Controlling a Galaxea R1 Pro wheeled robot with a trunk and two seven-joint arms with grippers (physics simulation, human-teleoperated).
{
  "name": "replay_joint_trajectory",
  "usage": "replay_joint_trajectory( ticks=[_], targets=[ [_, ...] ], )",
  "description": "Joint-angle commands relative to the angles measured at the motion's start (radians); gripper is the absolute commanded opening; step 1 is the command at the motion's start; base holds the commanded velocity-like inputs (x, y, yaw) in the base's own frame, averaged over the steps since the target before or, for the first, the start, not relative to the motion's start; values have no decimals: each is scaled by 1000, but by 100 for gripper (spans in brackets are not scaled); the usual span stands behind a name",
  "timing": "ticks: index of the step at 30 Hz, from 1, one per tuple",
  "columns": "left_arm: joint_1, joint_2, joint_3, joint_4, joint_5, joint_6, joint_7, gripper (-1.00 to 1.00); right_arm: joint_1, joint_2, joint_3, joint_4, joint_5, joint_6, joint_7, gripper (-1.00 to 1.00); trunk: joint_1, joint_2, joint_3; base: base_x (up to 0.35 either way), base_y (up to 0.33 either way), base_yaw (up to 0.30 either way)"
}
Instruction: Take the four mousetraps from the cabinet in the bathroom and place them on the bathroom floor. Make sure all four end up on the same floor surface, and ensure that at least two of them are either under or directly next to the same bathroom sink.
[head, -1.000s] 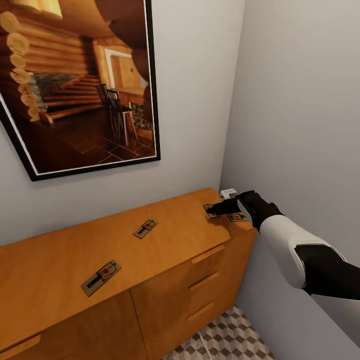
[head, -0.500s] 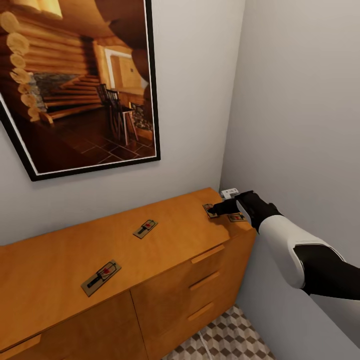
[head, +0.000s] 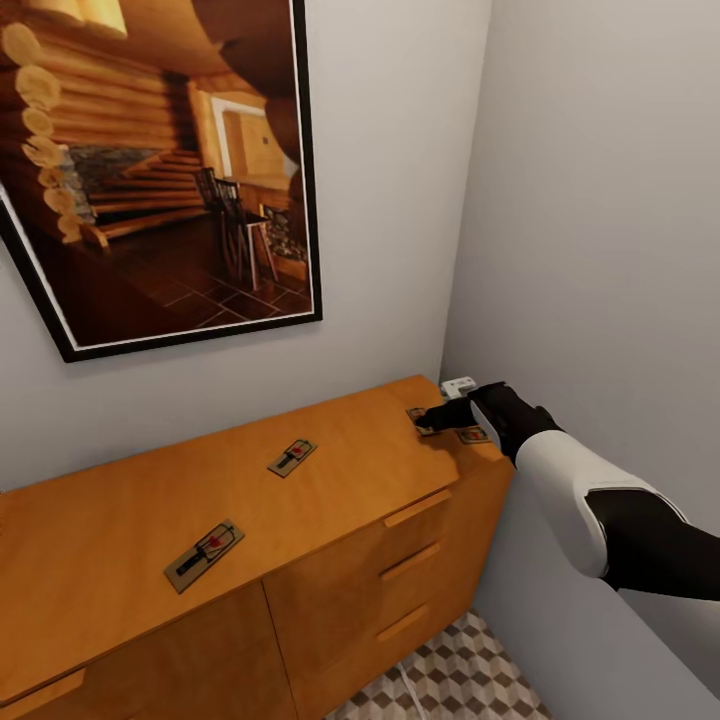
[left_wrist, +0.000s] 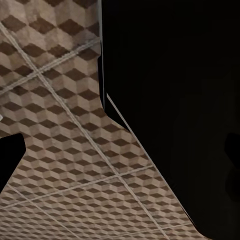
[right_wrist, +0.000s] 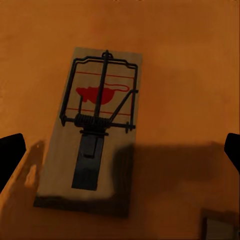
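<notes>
The left wrist camera looks down on the bathroom floor (left_wrist: 65, 165), large square tiles printed with a brown, beige and white cube pattern and divided by pale grout lines (left_wrist: 75, 120) that run diagonally across the picture. A big black shape (left_wrist: 175, 100) covers much of the view, with a straight pale-edged side and an angled lower edge over the tiles; what it belongs to cannot be told. A smaller black shape (left_wrist: 9, 155) juts in at the opposite side, also over the tiles.
</notes>
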Motion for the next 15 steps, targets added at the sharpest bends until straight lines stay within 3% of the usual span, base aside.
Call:
replay_joint_trajectory(
  ticks=[1,15],
  targets=[
    [-1,-1,0,2,1,-6,2,100,0,1,3,-2,10,3,7,100,0,0,-1,0,72,0],
    [-1,-4,0,2,1,-6,1,100,0,3,3,-2,10,3,6,100,0,0,-1,0,22,0]
  ],
)
